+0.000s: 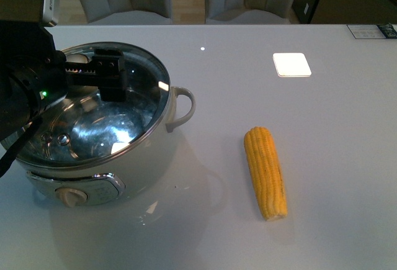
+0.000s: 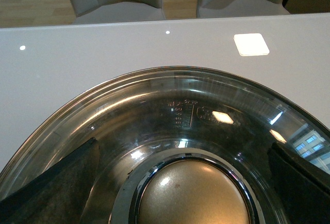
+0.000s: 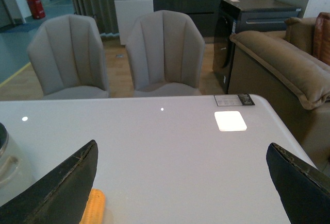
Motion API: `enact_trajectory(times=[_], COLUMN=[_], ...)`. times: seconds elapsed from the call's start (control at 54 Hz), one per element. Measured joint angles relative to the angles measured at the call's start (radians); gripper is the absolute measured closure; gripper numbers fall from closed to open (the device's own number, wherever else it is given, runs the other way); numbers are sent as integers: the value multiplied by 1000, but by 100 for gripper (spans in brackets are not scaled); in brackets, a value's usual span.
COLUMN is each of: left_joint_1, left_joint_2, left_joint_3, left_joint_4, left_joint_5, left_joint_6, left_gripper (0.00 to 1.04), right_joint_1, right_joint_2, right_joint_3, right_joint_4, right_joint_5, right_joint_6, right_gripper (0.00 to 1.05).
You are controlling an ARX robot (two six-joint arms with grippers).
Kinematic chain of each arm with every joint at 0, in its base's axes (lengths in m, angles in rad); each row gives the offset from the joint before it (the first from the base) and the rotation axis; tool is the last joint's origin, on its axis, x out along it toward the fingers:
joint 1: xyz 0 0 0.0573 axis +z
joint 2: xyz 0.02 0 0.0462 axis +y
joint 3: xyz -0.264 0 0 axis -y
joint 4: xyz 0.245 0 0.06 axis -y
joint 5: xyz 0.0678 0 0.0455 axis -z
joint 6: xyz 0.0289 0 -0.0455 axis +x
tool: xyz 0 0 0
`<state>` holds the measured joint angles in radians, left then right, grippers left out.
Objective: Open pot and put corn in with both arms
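The white pot [image 1: 133,158] stands at the table's left with a glass lid [image 1: 133,112] on it. The lid's golden knob [image 2: 191,195] lies between the open fingers [image 2: 56,188] of my left gripper [image 2: 183,149], which hovers over the lid in the front view [image 1: 107,74]. The fingers stand apart from the knob. The yellow corn [image 1: 265,172] lies on the table to the right of the pot. My right gripper [image 3: 181,147] is open and empty above the table. The corn's tip [image 3: 94,206] shows beside one finger [image 3: 62,188]. The right arm is out of the front view.
A white square patch [image 1: 291,64] lies at the table's back right. A pot handle [image 1: 182,105] points toward the corn. Two grey chairs [image 3: 165,51] stand behind the table, a sofa [image 3: 278,64] to the right.
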<state>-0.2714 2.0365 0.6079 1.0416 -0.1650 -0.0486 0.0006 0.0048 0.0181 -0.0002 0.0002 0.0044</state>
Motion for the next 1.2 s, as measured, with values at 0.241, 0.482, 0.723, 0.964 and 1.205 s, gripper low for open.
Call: enact_trajectory(times=[0.241, 0.482, 0.723, 0.964, 1.205], left_joint_1=[-7, -13, -22, -21, -21], left_joint_2=[34, 36, 35, 35, 19], left_joint_3=[20, 33, 43, 43, 41], left_joint_4=[-2, -28, -34, -34, -38], left_joint_5=[-23, -29, -49, -61, -69], left_joint_6=[-24, -35, -51, -49, -45], left_gripper=[7, 8, 55, 63, 63], right_joint_1=[0, 0, 0, 0, 0], right_joint_2=[0, 0, 0, 0, 0], right_joint_3=[0, 0, 0, 0, 0], right_joint_4=[0, 0, 0, 0, 0], right_joint_5=[0, 0, 0, 0, 0], right_joint_6=[0, 0, 0, 0, 0], right_gripper=[9, 9, 9, 9, 9])
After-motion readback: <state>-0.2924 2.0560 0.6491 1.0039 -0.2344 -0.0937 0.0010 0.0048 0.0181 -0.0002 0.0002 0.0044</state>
